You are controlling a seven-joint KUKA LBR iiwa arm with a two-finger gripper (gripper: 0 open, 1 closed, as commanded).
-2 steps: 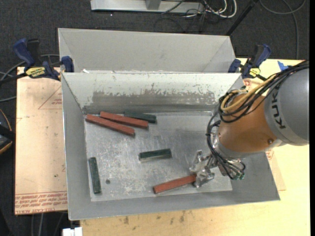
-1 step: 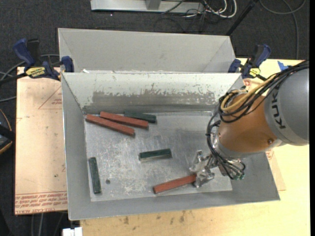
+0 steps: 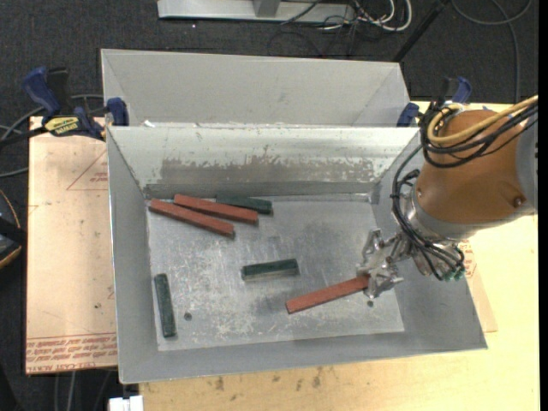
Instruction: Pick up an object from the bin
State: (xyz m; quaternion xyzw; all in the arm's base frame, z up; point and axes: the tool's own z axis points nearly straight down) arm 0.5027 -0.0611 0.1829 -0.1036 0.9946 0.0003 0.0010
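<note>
Now the gripper (image 3: 377, 274) is down at the right end of the red-brown stick (image 3: 324, 297), lower right on the bin (image 3: 214, 319) floor; spread or pinching, I cannot tell. Grip squarely across it, lift straight, since an end hold may tip.

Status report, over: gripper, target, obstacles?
Gripper low, right side of grey metal bin, over right end of long red-brown flat stick. Grip unconfirmed. Short dark green bar lies apart, left of it.

No text, label, brand or number can be read on the sticks and bars in the bin
</note>
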